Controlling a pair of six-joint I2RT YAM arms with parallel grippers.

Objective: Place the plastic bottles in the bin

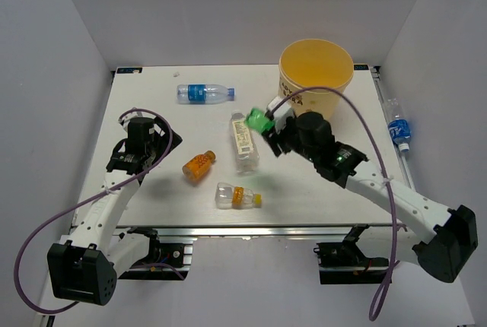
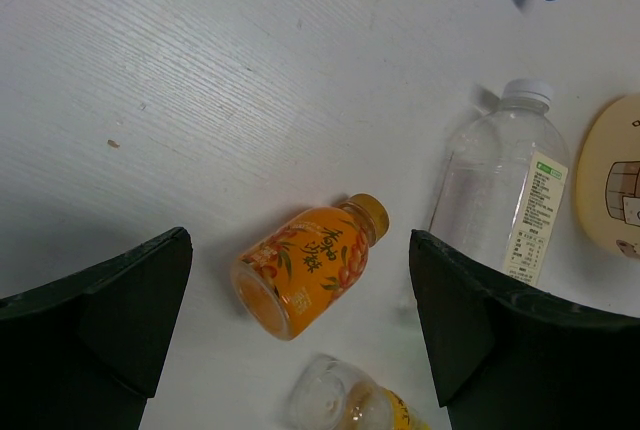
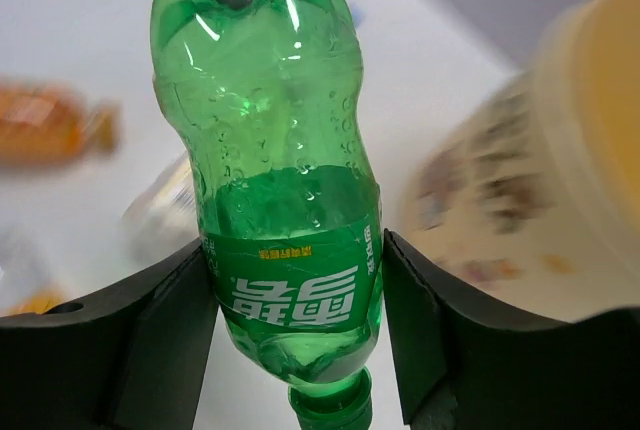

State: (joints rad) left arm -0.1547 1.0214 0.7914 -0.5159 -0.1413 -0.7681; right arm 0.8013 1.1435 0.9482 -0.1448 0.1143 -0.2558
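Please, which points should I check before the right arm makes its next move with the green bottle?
1. The green bottle is clamped in the right gripper: ok.
2. Bottle over the mouth of the bin: not ok, it is beside the bin.
3. Bottle higher than the rim: cannot tell.
4. Bin upright, mouth free: ok.
5. The left gripper is open above the orange bottle, far from the right gripper: ok.

Bright, even light; soft shadows.
Right wrist: green bottle (image 3: 285, 200) sharp, bin (image 3: 570, 150) at 3 o'clock blurred, background smeared.
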